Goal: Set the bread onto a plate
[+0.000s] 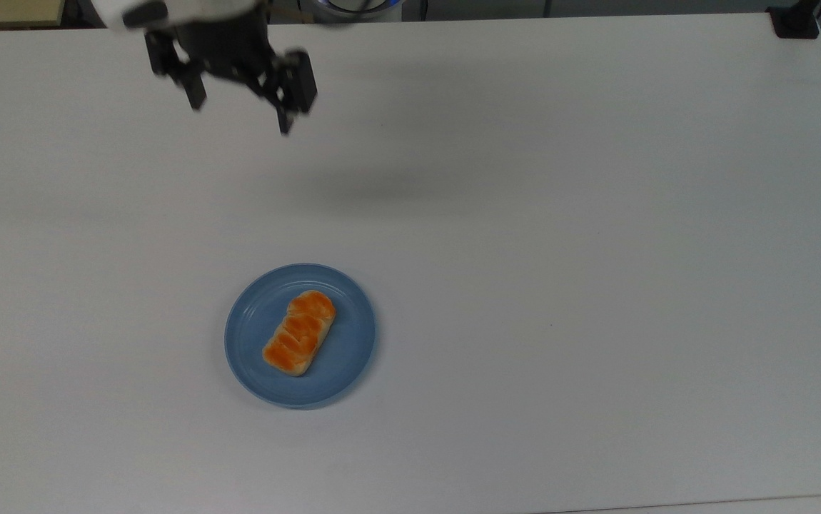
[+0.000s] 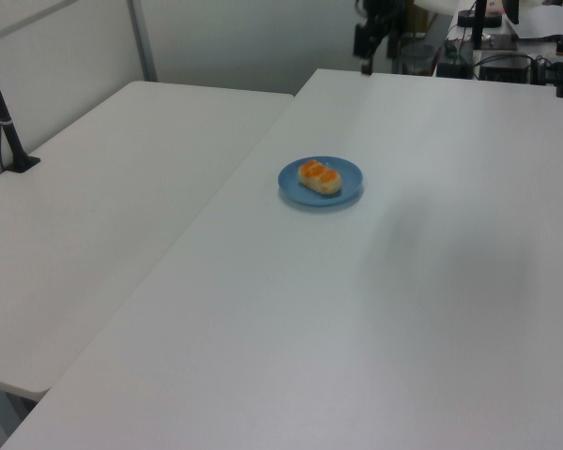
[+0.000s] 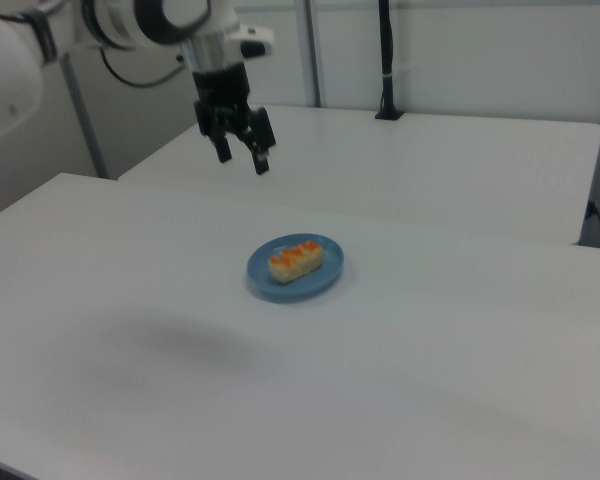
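Gripper (image 1: pixel 238 107): top view, at the far edge of the tabletop (image 1: pixel 596 250), toward the top view's left; fingers spread wide, holding nothing, well apart from the plate.
Plate (image 1: pixel 346 357): top view, light blue, on the near half of the tabletop, left of centre.
Bread (image 1: pixel 299 333): top view, lying flat inside the plate, slanted, orange top up.

Left view: gripper (image 2: pixel 366 58) high at the far end; bread (image 2: pixel 319 176) resting on plate (image 2: pixel 347 187), mid-tabletop.

Right view: gripper (image 3: pixel 241 155) raised, empty, fingers apart, beyond and to the right view's left of plate (image 3: pixel 325 275); bread (image 3: pixel 297 260) centred on it.

Status, as judged: placement done; nothing evidently left but clearing the arm.
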